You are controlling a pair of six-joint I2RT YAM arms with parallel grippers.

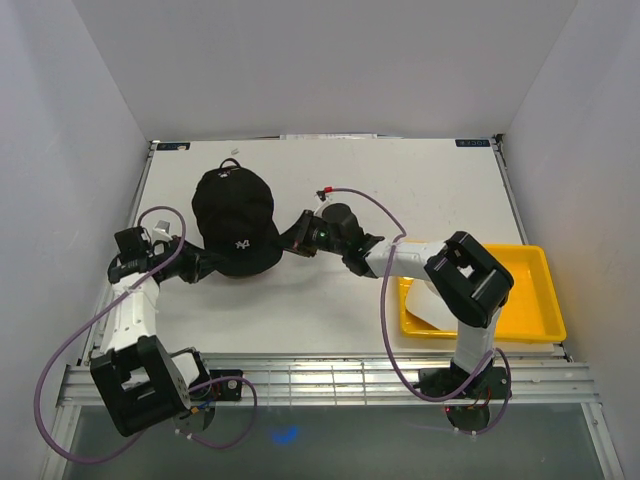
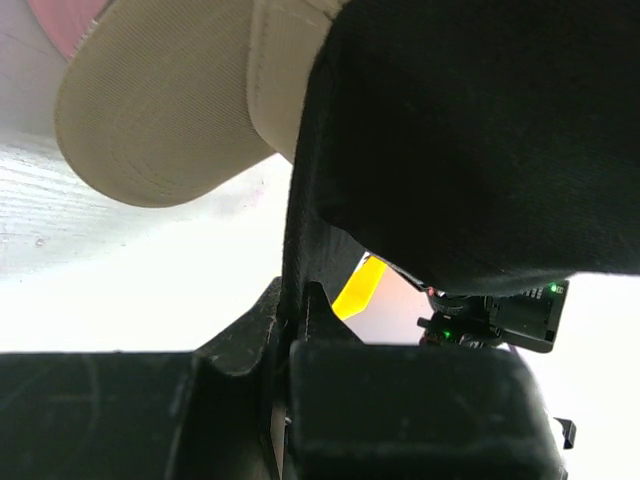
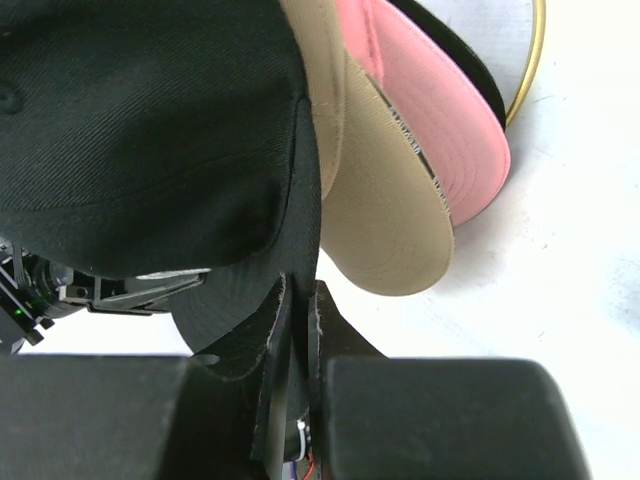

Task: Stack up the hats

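Observation:
The black hat (image 1: 235, 215) with a white logo hangs over the stack, held between both grippers. My left gripper (image 1: 207, 266) is shut on its left rim and my right gripper (image 1: 286, 243) on its right rim. In the left wrist view the jaws (image 2: 297, 300) pinch the black hat (image 2: 460, 130) fabric, with the tan hat's brim (image 2: 160, 110) and a bit of the pink hat (image 2: 55, 20) below. In the right wrist view the gripper (image 3: 300, 300) clamps the black hat (image 3: 130, 130) above the tan brim (image 3: 385, 220) and pink brim (image 3: 445, 130).
A gold wire stand (image 3: 530, 70) curves behind the stacked brims. A yellow tray (image 1: 535, 300) sits at the table's right side with a white item (image 1: 425, 300) in it, partly hidden by my right arm. White walls close in on three sides.

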